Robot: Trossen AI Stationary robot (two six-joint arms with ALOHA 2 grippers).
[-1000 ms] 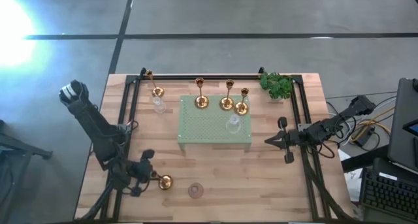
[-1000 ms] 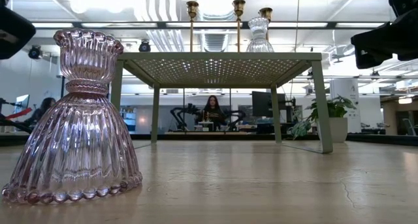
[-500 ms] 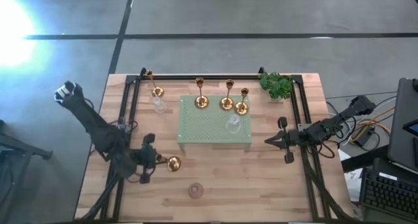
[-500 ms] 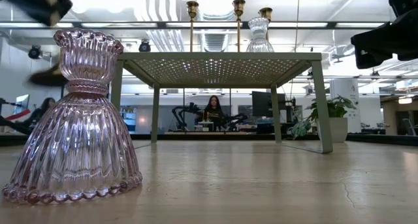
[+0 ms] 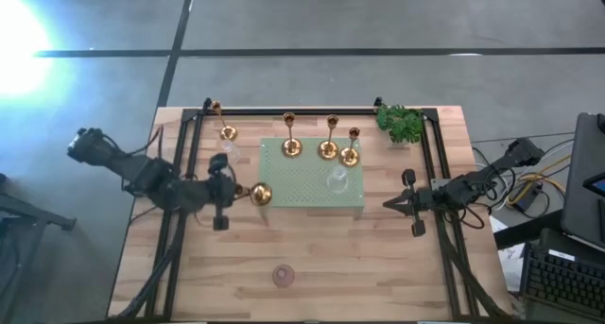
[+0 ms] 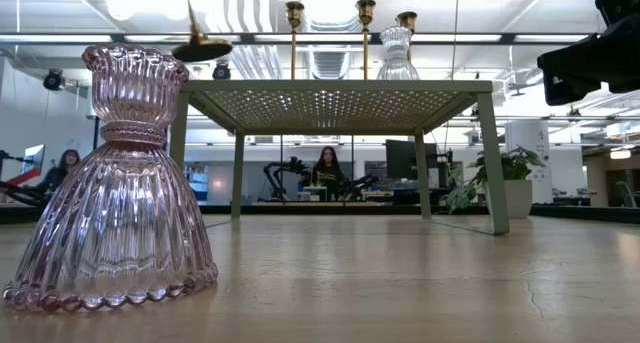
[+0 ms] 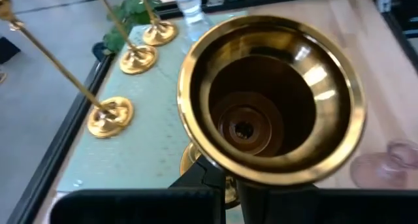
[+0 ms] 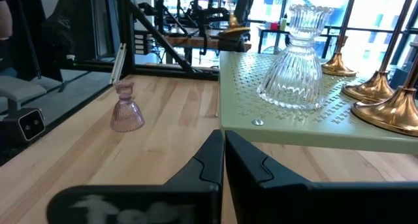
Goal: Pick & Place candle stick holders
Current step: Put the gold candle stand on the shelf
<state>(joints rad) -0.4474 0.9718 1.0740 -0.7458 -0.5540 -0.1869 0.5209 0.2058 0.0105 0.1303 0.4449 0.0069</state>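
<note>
The left tool (image 5: 234, 193) is clenched on a shiny gold-brass candle stick holder with round base (image 5: 261, 194), carried clear of the wooden bench (image 5: 321, 267) at the 9 o'clock edge of the pale green perforated tray (image 5: 307, 184). In the left wrist view the holder's flared hollow candle cup faces the camera and fills most of the picture, with the dark fingers (image 7: 206, 178) closed on its stem below. In the low view the holder's base (image 6: 201, 51) hangs just above and beside the tray's near corner.

On the tray, along its 12 o'clock side, three more gold-brass holders stand upright: one (image 5: 290, 146) toward 11 o'clock, one (image 5: 328, 149) near 12 o'clock and one (image 5: 350, 156) toward 1 o'clock. A squat clear ribbed glass holder (image 5: 337, 179) stands on the tray just below the last of these.

Off the tray, at its 10 o'clock, a further gold-brass holder (image 5: 227, 133) stands on the bench with a second clear glass holder (image 5: 225, 146) just beside it. A squat pinkish ribbed glass holder (image 5: 283, 275) stands alone toward the bench's 6 o'clock edge, well apart from the tray. A green leafy sprig (image 5: 401, 123) lies at the bench's 1 o'clock corner.

The right tool (image 5: 395, 203) waits at the tray's 3 o'clock side, its fingers (image 8: 241, 160) pressed together and grasping nothing.
</note>
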